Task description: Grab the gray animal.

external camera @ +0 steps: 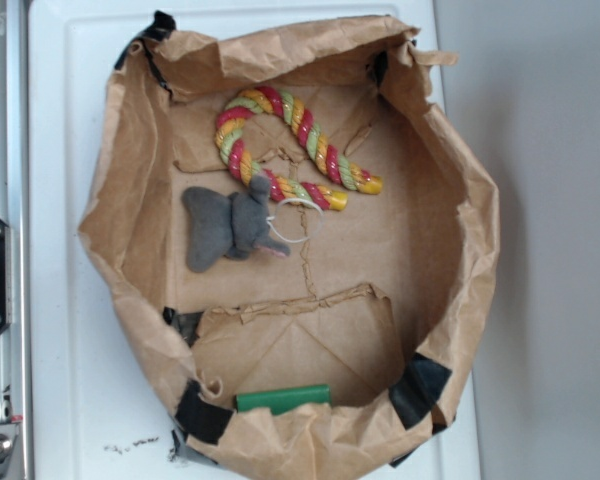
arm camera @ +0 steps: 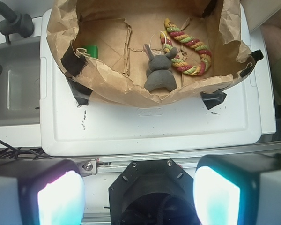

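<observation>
The gray animal is a small dark-gray plush elephant. It lies on the floor of a brown paper tray, left of centre, with a thin white string loop at its right. In the wrist view it lies near the tray's near wall. My gripper is open and empty, its two pads wide apart. It is far back from the tray, above the robot's black base. The gripper does not show in the exterior view.
A red-yellow-green twisted rope toy curves just beyond the elephant, its end touching the elephant's head. A green cylinder lies at the tray's near wall. The tray stands on a white board. A grey sink is at the left in the wrist view.
</observation>
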`<state>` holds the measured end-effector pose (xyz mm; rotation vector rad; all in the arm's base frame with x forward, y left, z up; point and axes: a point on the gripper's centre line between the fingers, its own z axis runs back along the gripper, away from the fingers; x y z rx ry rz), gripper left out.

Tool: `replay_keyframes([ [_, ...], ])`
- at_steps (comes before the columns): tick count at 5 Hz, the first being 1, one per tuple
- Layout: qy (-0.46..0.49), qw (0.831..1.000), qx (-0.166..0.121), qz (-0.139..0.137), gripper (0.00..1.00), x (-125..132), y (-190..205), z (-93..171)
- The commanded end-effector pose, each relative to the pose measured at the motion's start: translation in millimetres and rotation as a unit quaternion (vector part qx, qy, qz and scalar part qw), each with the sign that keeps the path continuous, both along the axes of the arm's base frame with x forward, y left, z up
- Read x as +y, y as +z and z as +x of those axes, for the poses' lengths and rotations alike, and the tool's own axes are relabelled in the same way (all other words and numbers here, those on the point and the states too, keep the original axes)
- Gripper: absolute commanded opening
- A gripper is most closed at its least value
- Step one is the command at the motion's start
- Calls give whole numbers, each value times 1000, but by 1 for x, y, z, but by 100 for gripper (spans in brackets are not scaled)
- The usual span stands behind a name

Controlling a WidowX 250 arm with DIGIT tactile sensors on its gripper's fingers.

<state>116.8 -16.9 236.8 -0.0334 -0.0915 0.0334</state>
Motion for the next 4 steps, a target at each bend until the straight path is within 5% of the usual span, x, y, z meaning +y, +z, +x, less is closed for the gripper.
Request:
replay_keyframes([
  [1, 0, 1000, 0, 0, 100, 0, 0, 0],
  [3, -22, 1000, 0, -20, 100, -18, -15, 70],
  [4, -21, 999, 15, -28, 100, -7, -42, 103],
])
